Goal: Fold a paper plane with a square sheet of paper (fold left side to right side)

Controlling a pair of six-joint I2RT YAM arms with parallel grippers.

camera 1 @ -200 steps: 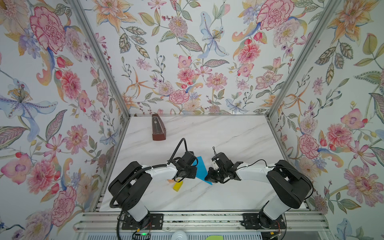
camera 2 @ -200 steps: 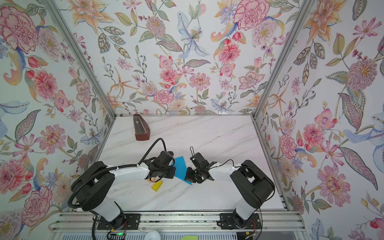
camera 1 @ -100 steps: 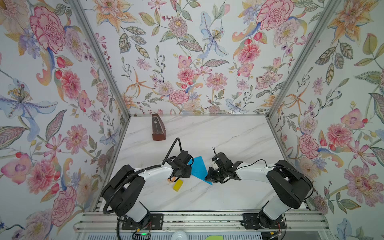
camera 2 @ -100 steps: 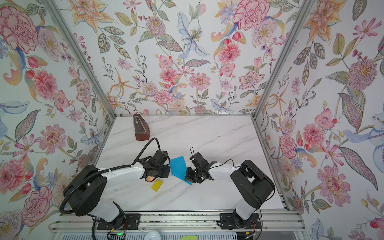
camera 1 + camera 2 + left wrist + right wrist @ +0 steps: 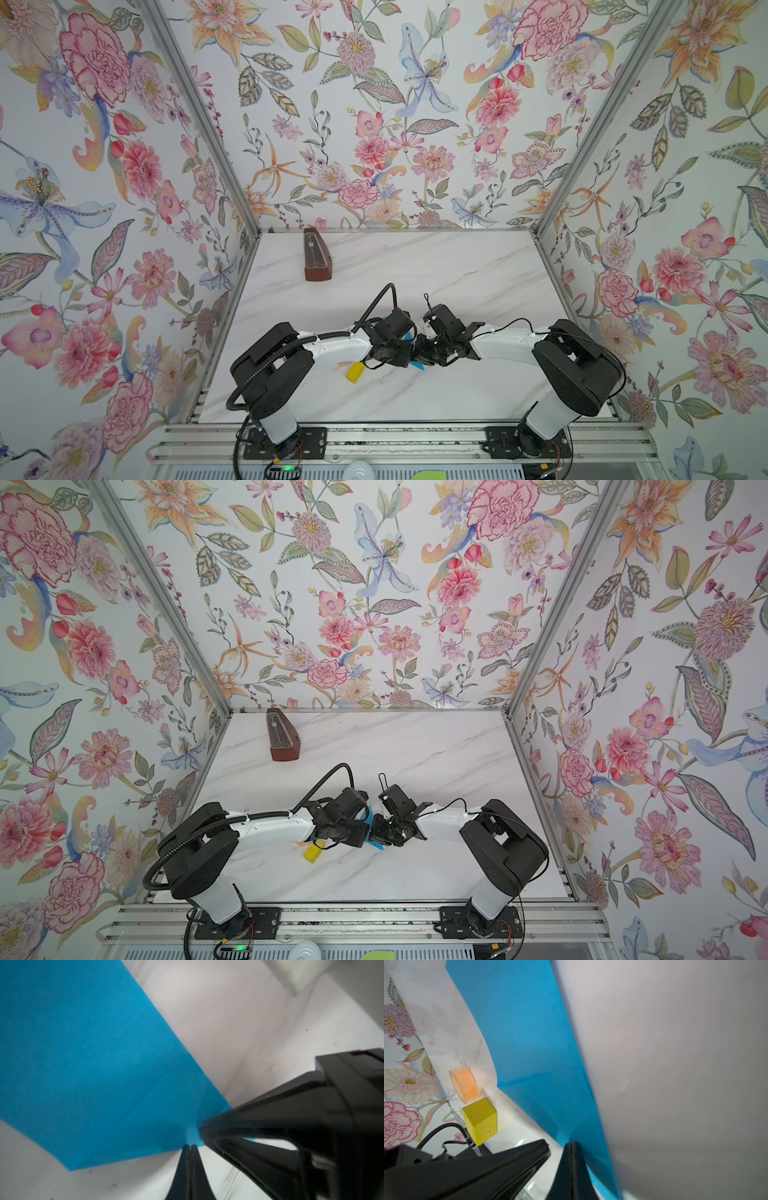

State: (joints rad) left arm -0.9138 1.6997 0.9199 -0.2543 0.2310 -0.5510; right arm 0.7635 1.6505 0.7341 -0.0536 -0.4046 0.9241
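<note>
Blue paper (image 5: 87, 1059), left tool (image 5: 189, 1146) at edge

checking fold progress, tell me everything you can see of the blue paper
The square sheet of paper is thin, plain, bright sky-blue, with a straight crease across it. It lies on the white marble table; little of it shows in both top views. The shut left claw and shut right claw touch its edge.

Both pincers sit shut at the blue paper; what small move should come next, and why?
Probably slide the shut left pincer along the visible crease in the blue paper to press it flat, with the shut right pincer pinning the paper. Both tips sit at its edge, neither clearly gripping it.
</note>
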